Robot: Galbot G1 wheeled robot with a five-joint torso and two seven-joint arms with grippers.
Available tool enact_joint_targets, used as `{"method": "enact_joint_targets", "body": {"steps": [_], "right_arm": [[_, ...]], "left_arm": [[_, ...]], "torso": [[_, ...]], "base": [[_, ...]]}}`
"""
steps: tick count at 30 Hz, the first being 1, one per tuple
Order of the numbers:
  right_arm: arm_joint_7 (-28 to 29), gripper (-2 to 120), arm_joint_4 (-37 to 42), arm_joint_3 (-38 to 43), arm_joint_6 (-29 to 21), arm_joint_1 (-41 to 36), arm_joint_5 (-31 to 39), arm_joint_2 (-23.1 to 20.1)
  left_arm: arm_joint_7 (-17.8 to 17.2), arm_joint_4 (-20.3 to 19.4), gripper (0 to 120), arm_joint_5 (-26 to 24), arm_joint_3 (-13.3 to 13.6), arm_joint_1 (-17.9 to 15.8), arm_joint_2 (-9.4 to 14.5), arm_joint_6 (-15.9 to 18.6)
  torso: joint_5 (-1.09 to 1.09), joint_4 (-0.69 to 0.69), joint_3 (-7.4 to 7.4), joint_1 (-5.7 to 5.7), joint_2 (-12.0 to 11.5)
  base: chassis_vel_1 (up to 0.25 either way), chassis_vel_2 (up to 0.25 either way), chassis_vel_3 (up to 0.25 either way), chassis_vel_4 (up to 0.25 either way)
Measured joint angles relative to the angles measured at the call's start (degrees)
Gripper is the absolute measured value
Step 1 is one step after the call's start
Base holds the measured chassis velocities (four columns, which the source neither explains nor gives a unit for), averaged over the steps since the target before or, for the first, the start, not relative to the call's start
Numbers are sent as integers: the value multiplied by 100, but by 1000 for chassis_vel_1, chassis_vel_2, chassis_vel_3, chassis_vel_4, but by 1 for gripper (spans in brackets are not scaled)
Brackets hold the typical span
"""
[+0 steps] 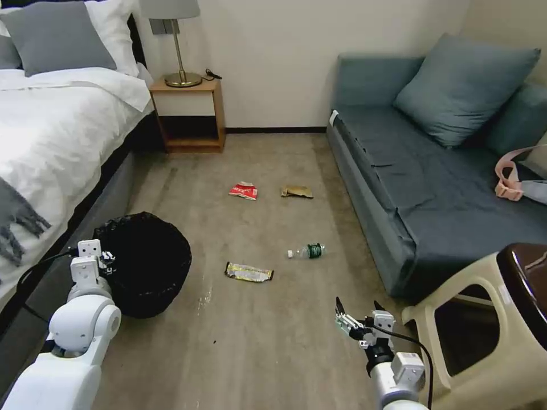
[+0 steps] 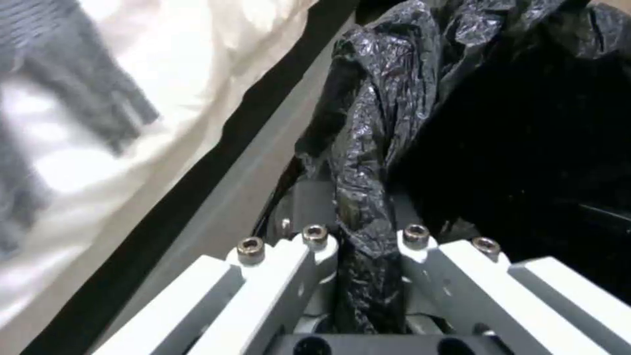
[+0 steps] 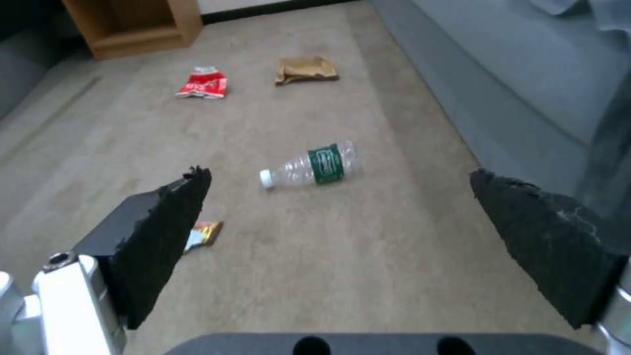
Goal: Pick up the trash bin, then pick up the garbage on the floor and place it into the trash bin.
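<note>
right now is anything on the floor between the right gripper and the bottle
Nothing visible. The right gripper hangs open above bare floor, and the bottle lies straight ahead between its fingers' line of sight. The gold wrapper lies off to the side, nearer the trash bin, which the left gripper clamps by its bag-draped rim.

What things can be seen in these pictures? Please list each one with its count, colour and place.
trash bin: one, black bag lining, held by the left gripper beside the bed
wrapper: one, red and white, far floor
paper packet: one, tan, far floor, right of the red wrapper
bottle: one, clear with green label, lying mid-floor
gold wrapper: one, flat, near the bin
bed: one, white, left
nightstand: one, wooden, with lamp
sofa: one, blue-grey, right
stool: one, cream, near right
left gripper: shut on the bag at the bin's rim
right gripper: open, above the floor
</note>
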Motion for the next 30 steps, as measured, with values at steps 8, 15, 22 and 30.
{"method": "enact_joint_targets", "body": {"steps": [8,15,22,30], "right_arm": [[2,100,-73,-1,-14,81,37,-32],[3,100,-99,-1,-31,130,70,-57],[4,100,-131,-8,-38,144,80,-89],[1,100,-144,-76,-41,142,40,-94]], "left_arm": [[0,54,4,25,18,-41,-10,-27],[-39,85,4,26,27,-68,-24,-91],[-50,87,4,24,31,-47,-24,-113],[-49,57,4,27,12,-7,-30,-129]], "torso": [[0,1,0,0,-1],[0,0,0,0,0],[0,1,0,0,-1],[0,0,0,0,0]], "base": [[-152,151,157,-150],[-154,148,150,-157],[-168,167,175,-169],[-160,162,147,-158]]}}
